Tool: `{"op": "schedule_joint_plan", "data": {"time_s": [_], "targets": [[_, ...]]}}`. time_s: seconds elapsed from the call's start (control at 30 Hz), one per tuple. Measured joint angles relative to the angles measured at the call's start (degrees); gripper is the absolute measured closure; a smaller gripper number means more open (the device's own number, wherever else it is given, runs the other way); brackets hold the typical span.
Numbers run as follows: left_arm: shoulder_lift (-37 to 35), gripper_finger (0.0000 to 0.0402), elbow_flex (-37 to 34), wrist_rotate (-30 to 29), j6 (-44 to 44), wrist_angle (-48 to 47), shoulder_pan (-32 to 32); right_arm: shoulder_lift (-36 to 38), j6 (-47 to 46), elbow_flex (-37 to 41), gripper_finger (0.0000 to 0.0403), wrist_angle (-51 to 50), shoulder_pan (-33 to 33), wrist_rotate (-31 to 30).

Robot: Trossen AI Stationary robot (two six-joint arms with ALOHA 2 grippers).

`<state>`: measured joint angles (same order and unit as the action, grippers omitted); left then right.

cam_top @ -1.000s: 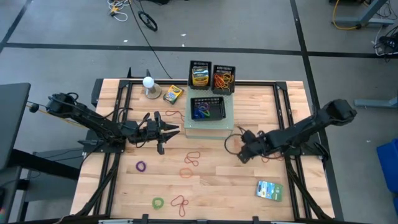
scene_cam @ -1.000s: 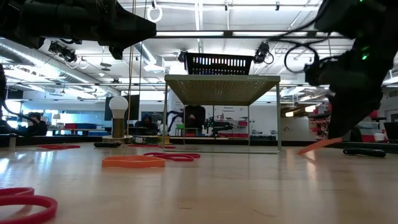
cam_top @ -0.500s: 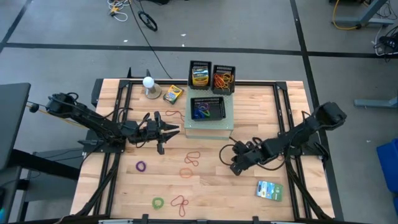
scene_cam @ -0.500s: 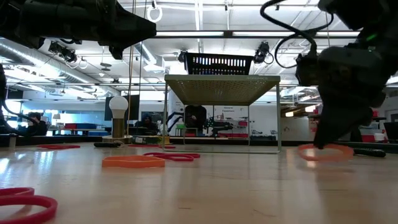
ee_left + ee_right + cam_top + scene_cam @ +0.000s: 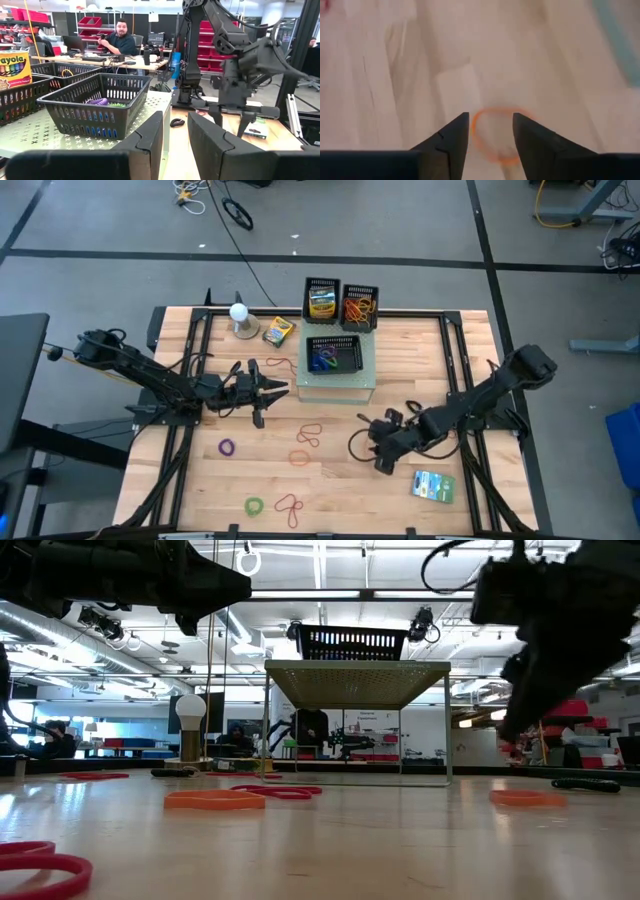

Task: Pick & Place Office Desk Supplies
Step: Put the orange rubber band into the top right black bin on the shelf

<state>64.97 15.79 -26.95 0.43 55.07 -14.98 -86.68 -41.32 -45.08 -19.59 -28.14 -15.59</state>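
1. Wooden table (image 5: 330, 480): carries all items; both arms reach in from its sides.
2. Perforated riser platform (image 5: 338, 385): stands at the table's centre rear, with a black mesh basket (image 5: 333, 354) on top holding purple, blue and green rubber bands.
3. Two further baskets stand on the platform too, behind the first. The left one (image 5: 321, 300) holds a crayon box upright; the right one (image 5: 360, 307) holds orange and red rubber bands.
4. Left gripper (image 5: 283, 388): hovers left of the platform, pointing toward it, fingers a narrow gap apart, holding nothing.
5. Right gripper (image 5: 372, 452): sits low over the table, front of the platform, pointing toward the table's left side. Fingers (image 5: 451, 137) are parted and empty.
6. Green-blue-white packet (image 5: 433, 485): lies flat near the front right corner, long axis running left to right.
7. Loose crayon box (image 5: 278, 331): lies near the rear left, long axis diagonal.
8. Orange rubber band (image 5: 496, 134): lies flat on the table beneath the right gripper's fingertips, a slightly elongated loop.
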Motion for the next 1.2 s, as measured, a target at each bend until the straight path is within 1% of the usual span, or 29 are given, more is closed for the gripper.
{"op": "schedule_joint_plan", "data": {"time_s": [0.1,0.27,0.43,0.57,0.67,0.73,0.87,0.97,1.07,1.2], "targets": [[0.0,0.0305,0.0,0.0,0.0,0.0,0.0,-2.4,1.7,0.0,0.0258,-0.4,-0.2,4.1],[0.0,0.0305,0.0,0.0,0.0,0.0,0.0,-9.0,6.0,-2.2,0.0282,-1.3,-0.7,6.2],[0.0,0.0305,0.0,0.0,0.0,0.0,0.0,-13.1,8.9,-5.4,0.0298,-3.4,-0.8,6.0],[0.0,0.0305,0.0,0.0,0.0,0.0,0.0,-13.5,9.9,-7.2,0.0338,-5.5,-0.8,4.9],[0.0,0.0305,0.0,0.0,0.0,0.0,0.0,-12.7,10.8,-7.4,0.0381,-6.1,-0.9,3.3],[0.0,0.0305,0.0,0.0,0.0,0.0,0.0,-11.5,11.2,-7.4,0.0396,-6.0,-0.9,2.0],[0.0,0.0305,0.0,0.0,0.0,0.0,0.0,-8.4,11.3,-7.5,0.0392,-4.6,-1.1,2.1],[0.0,0.0305,0.0,0.0,0.0,0.0,0.0,-4.8,12.1,-7.5,0.0398,-3.1,-1.1,1.8],[0.0,0.0305,0.0,0.0,0.0,0.0,0.0,-0.5,13.4,-7.5,0.0397,-2.1,-1.0,0.2],[0.0,0.0305,0.0,0.0,0.0,0.0,0.0,5.9,19.0,-7.5,0.0399,0.1,-0.5,-2.6]]}}
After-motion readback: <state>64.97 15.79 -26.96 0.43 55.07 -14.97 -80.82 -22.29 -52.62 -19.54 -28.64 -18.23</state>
